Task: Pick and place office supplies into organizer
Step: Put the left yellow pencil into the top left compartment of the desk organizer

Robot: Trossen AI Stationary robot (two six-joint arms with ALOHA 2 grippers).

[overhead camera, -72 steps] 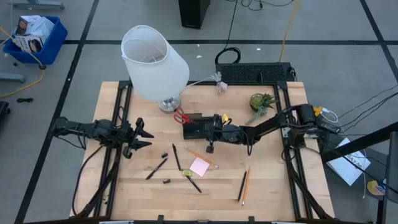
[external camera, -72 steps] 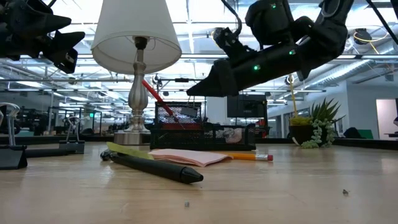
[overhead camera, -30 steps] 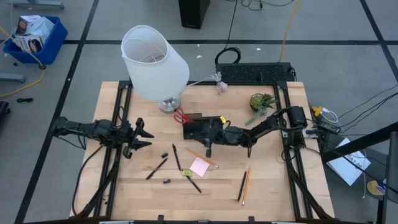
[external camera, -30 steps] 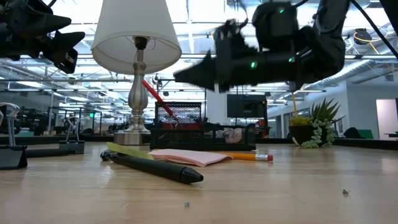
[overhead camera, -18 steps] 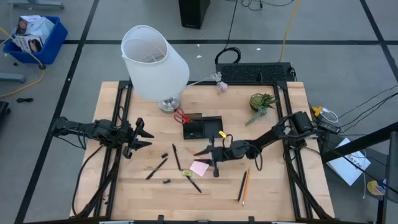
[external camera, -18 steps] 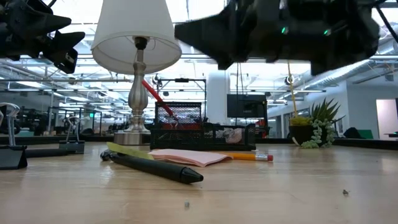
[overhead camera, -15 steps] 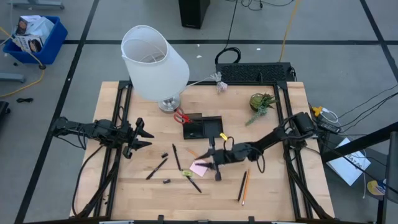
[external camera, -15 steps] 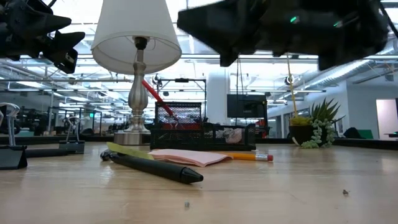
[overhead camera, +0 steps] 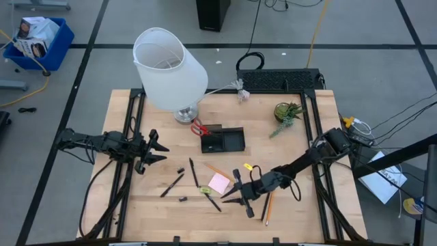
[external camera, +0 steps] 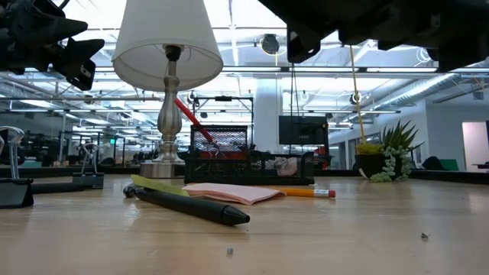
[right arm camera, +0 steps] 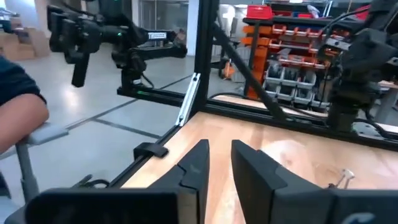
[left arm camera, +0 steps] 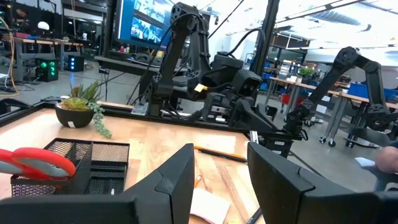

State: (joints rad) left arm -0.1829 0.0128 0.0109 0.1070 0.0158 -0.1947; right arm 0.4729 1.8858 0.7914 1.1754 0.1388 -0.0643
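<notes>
**Worktop inventory, right claw well above the loose supplies**

- Worktop: pale wood, carrying every item below.
- Lamp: white shade on a silver base, far beyond the right claw, toward the left arm's side.
- Left arm: parked at its edge of the worktop; left claw with fingers spread apart, holding nothing, well apart from the supplies.
- Right arm: reaching across the worktop; right claw with fingers apart, holding nothing, well above the scattered supplies.
- Organizer: black mesh tray, well beyond the right claw toward the lamp. Red-handled scissors stand at its lamp-side end.
- Potted plant: green, far from the right claw, near the right arm's base side.
- Pink sticky-note pad: flat on the worktop, just beside the right claw.
- Orange pencil: beside the pad, on its organizer side.
- Pencil pair: one dark, one orange, side by side, just behind the right claw under the arm.
- Black pens: one beyond the pad, another farther toward the left claw.
- Yellow-green marker: near the right claw's tips, touching a pen.
- Small black bits: between the two claws.
</notes>
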